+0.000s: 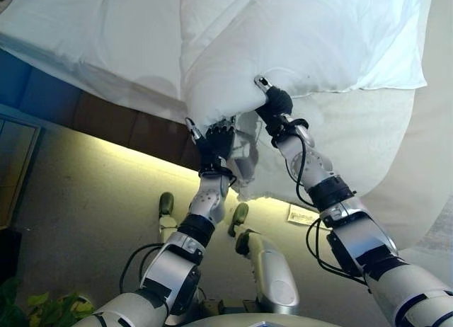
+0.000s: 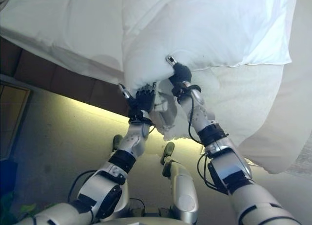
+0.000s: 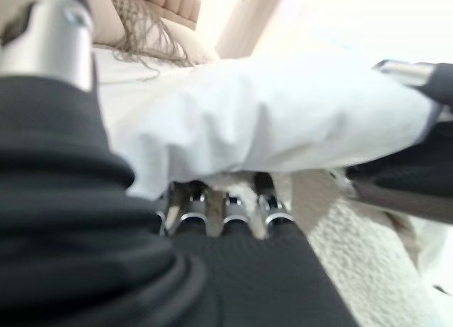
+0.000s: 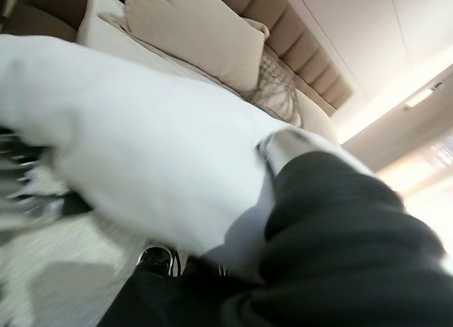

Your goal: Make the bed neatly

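Observation:
A thick white duvet [image 1: 297, 37] is bunched over the bed, and its near corner hangs past the bed's edge. My left hand [image 1: 218, 137] is open under that corner. In the left wrist view its fingers [image 3: 233, 217] go under the duvet [image 3: 283, 122] and its thumb [image 3: 53, 30] stands apart to the left of it. My right hand [image 1: 276, 102] holds the same edge just to the right, its thumb [image 4: 290, 143] pressed on the duvet [image 4: 127, 150]. Under the duvet lies a cream textured blanket [image 1: 361, 136].
The bed's dark brown base [image 1: 113, 122] runs along the left above a beige floor [image 1: 92, 199]. A cream pillow [image 4: 191, 30] and a padded headboard [image 4: 304, 58] show at the far end. A green plant [image 1: 42, 302] stands at the lower left.

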Tool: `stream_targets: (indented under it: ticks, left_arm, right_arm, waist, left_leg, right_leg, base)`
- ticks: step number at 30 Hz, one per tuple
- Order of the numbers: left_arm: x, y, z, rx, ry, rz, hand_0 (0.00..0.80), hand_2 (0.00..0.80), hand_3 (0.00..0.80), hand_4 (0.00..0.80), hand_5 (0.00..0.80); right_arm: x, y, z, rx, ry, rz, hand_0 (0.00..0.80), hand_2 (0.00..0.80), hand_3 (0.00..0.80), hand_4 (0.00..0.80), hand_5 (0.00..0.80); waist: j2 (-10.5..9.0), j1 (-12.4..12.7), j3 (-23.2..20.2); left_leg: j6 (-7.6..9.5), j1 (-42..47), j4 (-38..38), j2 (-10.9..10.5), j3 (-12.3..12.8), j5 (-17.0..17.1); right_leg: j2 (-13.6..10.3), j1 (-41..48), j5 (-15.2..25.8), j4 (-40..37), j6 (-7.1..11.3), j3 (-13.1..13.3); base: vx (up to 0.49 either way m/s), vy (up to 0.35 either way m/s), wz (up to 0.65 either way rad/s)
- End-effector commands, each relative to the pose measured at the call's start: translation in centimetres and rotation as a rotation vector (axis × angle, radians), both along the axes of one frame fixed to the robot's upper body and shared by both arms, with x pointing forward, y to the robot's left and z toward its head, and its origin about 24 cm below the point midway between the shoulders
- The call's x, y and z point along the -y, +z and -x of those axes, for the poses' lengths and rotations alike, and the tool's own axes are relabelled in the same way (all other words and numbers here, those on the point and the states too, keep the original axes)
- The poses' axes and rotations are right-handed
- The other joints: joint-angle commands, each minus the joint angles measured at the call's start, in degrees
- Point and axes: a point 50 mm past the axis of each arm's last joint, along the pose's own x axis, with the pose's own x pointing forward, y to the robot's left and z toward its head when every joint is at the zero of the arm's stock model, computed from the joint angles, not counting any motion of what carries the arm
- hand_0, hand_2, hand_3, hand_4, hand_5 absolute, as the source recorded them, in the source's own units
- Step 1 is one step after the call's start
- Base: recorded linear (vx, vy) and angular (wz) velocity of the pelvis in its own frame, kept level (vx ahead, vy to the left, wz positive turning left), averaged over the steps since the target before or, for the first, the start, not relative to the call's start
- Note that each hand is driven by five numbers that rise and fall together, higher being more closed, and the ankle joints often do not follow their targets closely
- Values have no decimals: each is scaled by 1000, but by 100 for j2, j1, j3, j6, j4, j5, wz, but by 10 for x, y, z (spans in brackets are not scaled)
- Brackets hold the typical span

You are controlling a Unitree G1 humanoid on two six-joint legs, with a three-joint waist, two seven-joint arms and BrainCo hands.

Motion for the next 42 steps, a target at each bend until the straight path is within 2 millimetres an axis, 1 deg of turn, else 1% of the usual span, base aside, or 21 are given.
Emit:
stream_targets:
  ticks: [1, 4, 7, 10, 13, 15, 18, 20, 25, 28, 30, 31, 32, 34, 35, 36, 37, 39, 40, 41, 42]
  left_arm:
    - [-98, 42, -10, 169, 362, 53, 0, 0, 0, 0, 0]
    - [-118, 44, -7, 199, 412, 24, 0, 0, 0, 0, 0]
    - [-136, 46, -5, 214, 459, 11, 0, 0, 0, 0, 0]
    - [-153, 48, -1, 258, 493, 4, 0, 0, 0, 0, 0]
    - [-168, 50, 3, 289, 517, -6, 0, 0, 0, 0, 0]
    - [-175, 52, 5, 301, 527, -16, 0, 0, 0, 0, 0]
    - [-185, 54, 10, 295, 544, -21, 0, 0, 0, 0, 0]
    - [-192, 46, 13, 249, 560, -31, 0, 0, 0, 0, 0]
    - [-210, 4, 28, 27, 593, -69, 0, 0, 0, 0, 0]
    - [-217, -19, 42, -67, 636, -88, 0, 0, 0, 0, 0]
    - [-223, -33, 53, -128, 658, -94, 104, 104, 104, 104, 104]
    - [-229, -42, 60, -171, 671, -101, 213, 213, 213, 213, 213]
    - [-235, -50, 68, -212, 687, -107, 254, 254, 254, 254, 254]
    - [-241, -58, 76, -250, 701, -121, 311, 311, 311, 311, 311]
    - [-245, -62, 80, -277, 707, -134, 279, 279, 279, 279, 279]
    - [-248, -67, 85, -308, 707, -155, 157, 157, 157, 157, 157]
    - [-249, -71, 89, -327, 702, -165, 0, 0, 0, 0, 0]
    - [-252, -80, 96, -361, 698, -185, 0, 0, 0, 0, 0]
    - [-254, -83, 99, -379, 698, -190, 53, 53, 53, 53, 53]
    - [-258, -87, 104, -393, 709, -193, 351, 351, 351, 351, 351]
    - [-262, -92, 110, -406, 713, -200, 420, 420, 420, 420, 420]
  right_arm:
    - [-67, -2, 48, 105, 381, 19, 0, 0, 0, 0, 0]
    - [-53, -52, 60, -56, 398, 95, 0, 0, 0, 0, 0]
    - [-37, -98, 73, -217, 385, 148, 0, 0, 0, 0, 0]
    - [-9, -147, 91, -389, 333, 189, 0, 0, 0, 0, 0]
    - [17, -182, 110, -512, 289, 204, 0, 0, 0, 0, 0]
    - [30, -197, 120, -563, 261, 202, 0, 0, 0, 0, 0]
    - [40, -209, 127, -617, 223, 186, 0, 0, 0, 0, 0]
    - [43, -215, 130, -639, 202, 190, 0, 0, 0, 0, 0]
    - [44, -226, 139, -680, 171, 239, 0, 0, 0, 0, 0]
    - [43, -231, 147, -687, 160, 272, 0, 0, 0, 0, 0]
    - [44, -235, 152, -698, 153, 293, 0, 0, 0, 0, 0]
    - [45, -238, 158, -719, 150, 290, 0, 0, 0, 0, 0]
    - [46, -242, 164, -741, 144, 290, 0, 0, 0, 0, 0]
    - [50, -247, 170, -765, 143, 303, 0, 0, 0, 0, 0]
    - [52, -250, 174, -783, 137, 308, 0, 0, 0, 0, 0]
    - [56, -253, 178, -803, 133, 313, 0, 0, 0, 0, 0]
    - [59, -256, 182, -819, 132, 315, 0, 0, 0, 0, 0]
    - [63, -260, 189, -851, 118, 304, 0, 0, 0, 0, 0]
    - [65, -261, 190, -857, 115, 305, 0, 0, 0, 0, 0]
    - [67, -263, 192, -865, 112, 303, 0, 0, 0, 0, 0]
    - [70, -263, 194, -873, 102, 297, 0, 0, 0, 0, 0]
  waist:
    - [-749, 362, 65]
    - [-764, 260, 25]
    - [-715, 150, -85]
    - [-597, 64, -229]
    - [-452, 19, -414]
    - [-368, 12, -533]
    - [-206, 46, -755]
    - [-90, 83, -913]
    - [163, 201, -1249]
    - [253, 279, -1400]
    - [280, 311, -1470]
    - [296, 327, -1519]
    - [310, 338, -1570]
    - [326, 341, -1622]
    - [339, 349, -1653]
    - [353, 361, -1692]
    - [365, 376, -1723]
    - [393, 422, -1781]
    - [404, 434, -1800]
    - [417, 453, -1825]
    - [436, 470, -1850]
  left_leg:
    - [257, -191, 237, -130, -21, 226]
    - [260, -24, 133, -125, 21, 202]
    - [253, 115, 25, -160, 69, 225]
    - [250, 291, -85, -205, 103, 189]
    - [256, 512, -242, -255, 124, 159]
    - [264, 653, -320, -283, 131, 146]
    - [275, 845, -440, -345, 110, 132]
    - [276, 1005, -537, -383, 84, 123]
    - [301, 1350, -709, -468, -2, 117]
    - [315, 1488, -726, -502, -58, 83]
    - [323, 1569, -738, -511, -85, 68]
    - [324, 1627, -752, -508, -91, 61]
    - [325, 1678, -770, -509, -97, 59]
    - [323, 1732, -795, -504, -100, 61]
    - [320, 1765, -815, -500, -101, 63]
    - [319, 1806, -839, -499, -107, 63]
    - [319, 1837, -863, -498, -115, 68]
    - [316, 1885, -891, -503, -137, 80]
    - [314, 1901, -895, -504, -146, 82]
    - [308, 1914, -889, -507, -159, 80]
    - [301, 1924, -881, -510, -173, 83]
  right_leg:
    - [-454, 166, 732, -306, 612, 234]
    - [-421, 277, 715, -373, 607, 305]
    - [-432, 382, 727, -474, 595, 372]
    - [-464, 513, 682, -545, 599, 449]
    - [-519, 683, 657, -638, 624, 492]
    - [-567, 811, 655, -697, 645, 506]
    - [-640, 1017, 655, -818, 667, 510]
    - [-678, 1190, 651, -918, 682, 509]
    - [-765, 1521, 637, -1039, 696, 458]
    - [-810, 1662, 598, -1038, 700, 383]
    - [-823, 1754, 573, -1042, 701, 359]
    - [-824, 1807, 559, -1043, 702, 349]
    - [-823, 1854, 547, -1052, 700, 345]
    - [-826, 1903, 538, -1063, 702, 334]
    - [-828, 1934, 528, -1070, 702, 324]
    - [-829, 1973, 519, -1079, 704, 312]
    - [-827, 2005, 512, -1087, 706, 295]
    - [-836, 2074, 511, -1101, 715, 248]
    - [-840, 2103, 508, -1108, 716, 226]
    - [-848, 2132, 500, -1112, 720, 204]
    - [-859, 2150, 495, -1108, 723, 184]
  base:
    - [0, 0, 0]
    - [3, 35, 0]
    - [-9, 102, -3]
    - [13, 115, -5]
    - [29, 96, -3]
    - [49, 73, 2]
    - [74, 68, 0]
    - [108, 81, 4]
    - [120, 88, 8]
    - [103, 79, 7]
    - [91, 52, 4]
    - [88, 54, 2]
    - [83, 51, 2]
    - [51, 41, -1]
    - [51, 47, -3]
    - [51, 39, 0]
    - [51, 26, 2]
    - [41, 19, 4]
    - [35, 29, 9]
    - [36, 44, 12]
    - [42, 59, 13]
